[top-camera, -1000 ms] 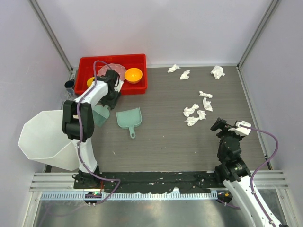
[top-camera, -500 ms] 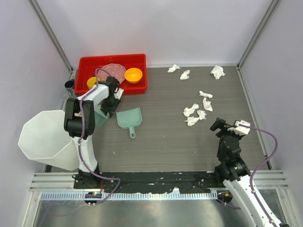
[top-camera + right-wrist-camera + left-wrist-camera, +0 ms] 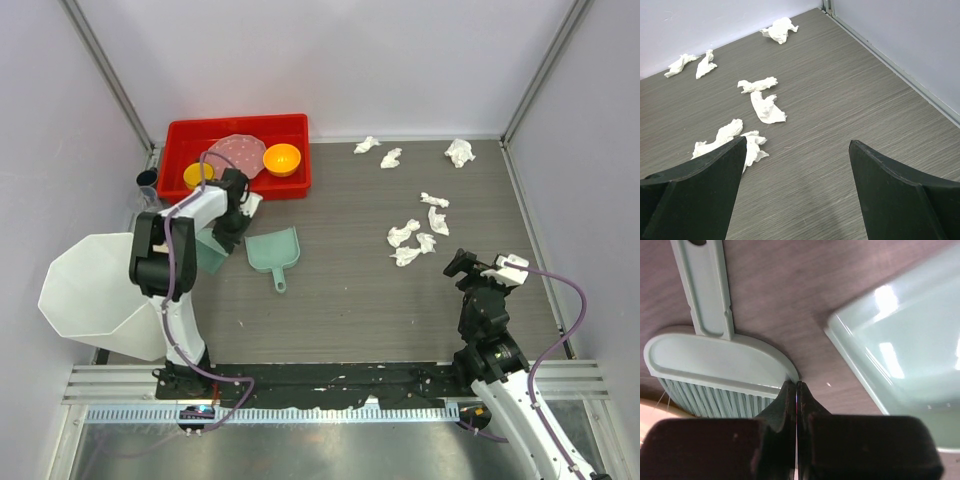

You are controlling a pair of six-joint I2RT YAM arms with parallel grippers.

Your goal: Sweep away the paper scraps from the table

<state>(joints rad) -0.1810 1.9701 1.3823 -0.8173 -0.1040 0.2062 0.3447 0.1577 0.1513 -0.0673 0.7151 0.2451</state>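
Note:
Several white paper scraps (image 3: 412,240) lie on the table (image 3: 350,310) at the right back; more lie near the back wall (image 3: 391,157). They also show in the right wrist view (image 3: 767,107). My right gripper (image 3: 462,262) is open and empty, raised over the table just near-right of the scraps (image 3: 797,145). My left gripper (image 3: 228,228) is shut on nothing. Its tips (image 3: 796,386) are at the rim of a pale green brush head (image 3: 715,360), with a pale green dustpan (image 3: 900,350) just to the right. The brush (image 3: 210,248) and dustpan (image 3: 272,250) lie at the left.
A red tray (image 3: 290,125) at the back left holds a pink plate (image 3: 238,152) and an orange bowl (image 3: 282,158). A large white bin (image 3: 95,290) hangs off the table's left edge. A dark cup (image 3: 147,180) stands left of the tray. Walls and rails close in the table.
My left gripper has moved from the red tray's front edge toward me, down to the brush and dustpan. The right arm and the scraps have not moved.

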